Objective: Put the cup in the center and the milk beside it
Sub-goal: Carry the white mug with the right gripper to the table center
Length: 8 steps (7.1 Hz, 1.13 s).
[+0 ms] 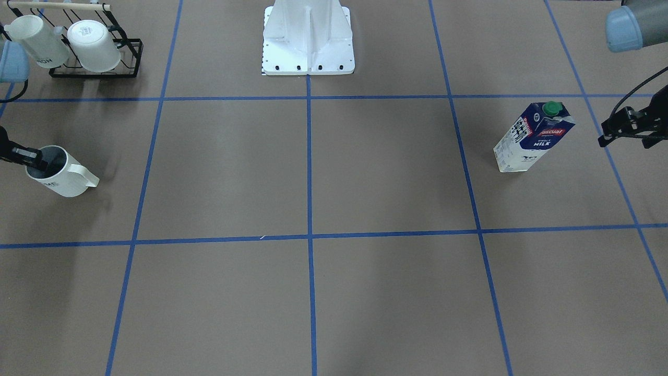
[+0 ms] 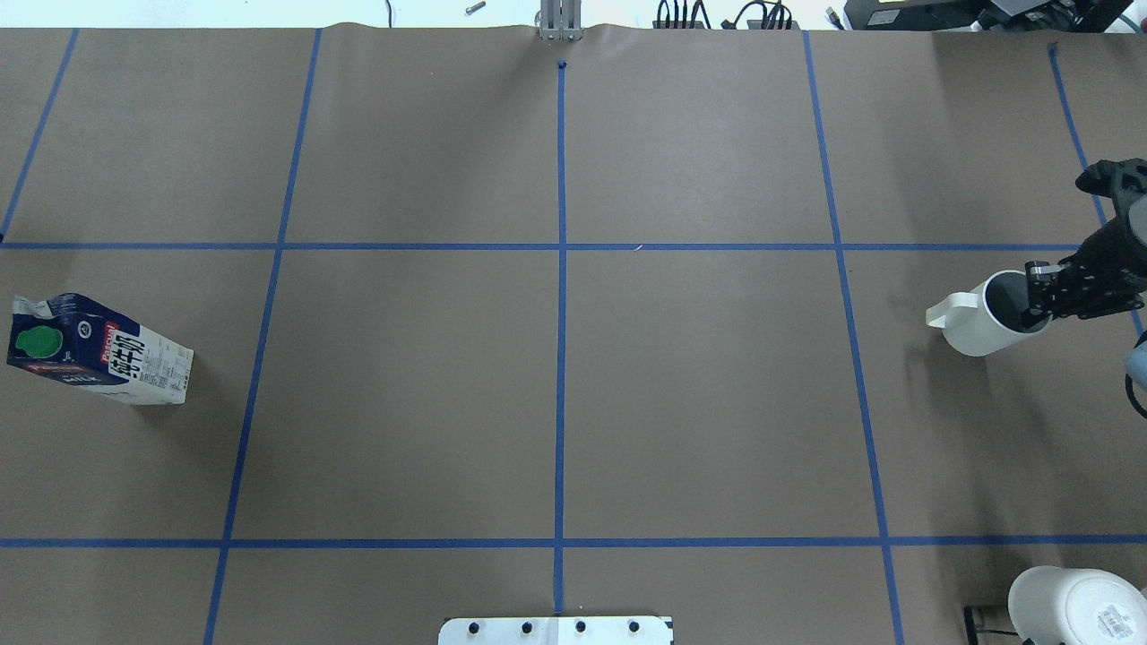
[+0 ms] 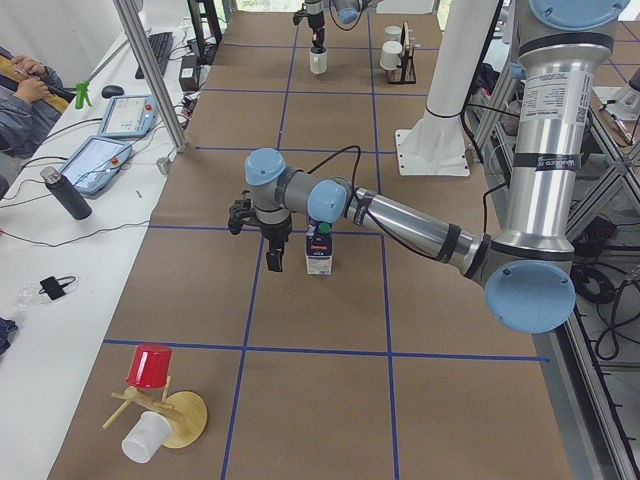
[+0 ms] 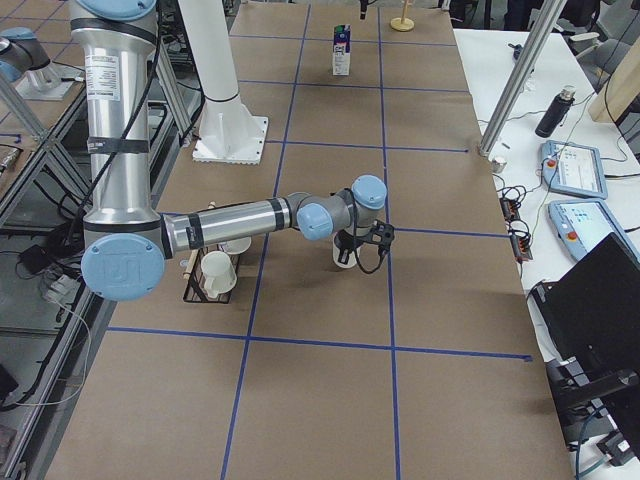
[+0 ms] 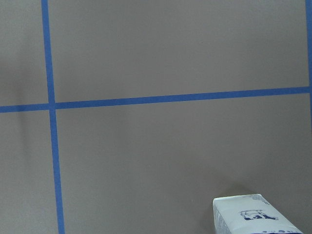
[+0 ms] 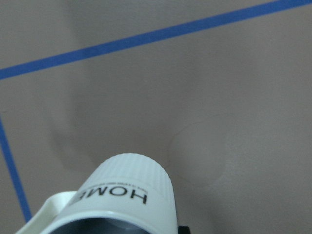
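Overhead view. Tall navy-and-white milk carton with green cap (image 2: 99, 354) stands upright at 9 o'clock on the table (image 2: 699, 403). Left gripper (image 1: 608, 133) just outboard; finger spread unclear. White ceramic "HOME" mug (image 2: 977, 327) at 3 o'clock, rim seemingly pinched by right gripper (image 2: 1039, 300). Centre lies at its 9 o'clock.

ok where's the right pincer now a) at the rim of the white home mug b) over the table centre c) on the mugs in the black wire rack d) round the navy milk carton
a: the right pincer sits at the rim of the white ceramic mug lettered HOME, one finger inside its dark interior; the navy and white milk carton stands far off on the other side.
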### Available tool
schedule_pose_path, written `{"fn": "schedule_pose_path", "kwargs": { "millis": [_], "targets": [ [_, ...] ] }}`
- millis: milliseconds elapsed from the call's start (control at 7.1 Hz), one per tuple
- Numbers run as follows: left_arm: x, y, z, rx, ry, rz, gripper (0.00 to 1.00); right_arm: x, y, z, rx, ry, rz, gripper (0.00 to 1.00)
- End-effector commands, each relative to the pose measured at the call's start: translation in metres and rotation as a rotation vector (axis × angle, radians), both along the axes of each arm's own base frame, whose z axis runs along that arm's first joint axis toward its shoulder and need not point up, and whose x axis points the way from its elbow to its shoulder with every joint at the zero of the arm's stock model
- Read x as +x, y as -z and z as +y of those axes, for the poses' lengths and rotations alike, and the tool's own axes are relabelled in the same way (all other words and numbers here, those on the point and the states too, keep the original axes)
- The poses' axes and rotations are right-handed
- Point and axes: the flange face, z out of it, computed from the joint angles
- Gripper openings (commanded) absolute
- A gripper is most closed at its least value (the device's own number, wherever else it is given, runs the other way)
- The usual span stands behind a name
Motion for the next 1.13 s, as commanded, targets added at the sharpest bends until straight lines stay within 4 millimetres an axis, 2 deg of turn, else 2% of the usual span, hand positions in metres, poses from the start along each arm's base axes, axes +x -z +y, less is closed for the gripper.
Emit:
{"fn": "schedule_pose_path", "kwargs": {
  "millis": [0, 141, 423, 564, 705, 846, 987],
  "targets": [
    [0.0, 0.001, -0.001, 0.002, 0.0, 0.002, 0.98, -0.035, 0.086, -0.029, 0.154, 0.031, -0.061, 0.0],
    [0.001, 0.001, -0.002, 0.002, 0.0, 0.0, 0.98, -0.085, 0.133, -0.048, 0.252, 0.067, -0.056, 0.0],
    [0.002, 0.0, -0.002, 0.001, -0.001, 0.0, 0.98, -0.187, 0.211, -0.105, 0.321, 0.124, -0.057, 0.0],
    [0.001, 0.001, -0.002, 0.003, -0.001, -0.001, 0.98, -0.22, 0.252, -0.13, 0.359, 0.124, -0.05, 0.0],
    [0.001, 0.002, -0.002, 0.006, 0.001, 0.0, 0.98, -0.271, 0.278, -0.142, 0.368, 0.166, -0.047, 0.0],
    [0.0, 0.002, -0.001, 0.004, 0.001, -0.001, 0.98, -0.313, 0.314, -0.171, 0.442, 0.253, -0.034, 0.0],
    [0.0, -0.001, 0.0, 0.002, 0.001, -0.006, 0.98, -0.334, 0.339, -0.174, 0.488, 0.306, -0.044, 0.0]
  ]
}}
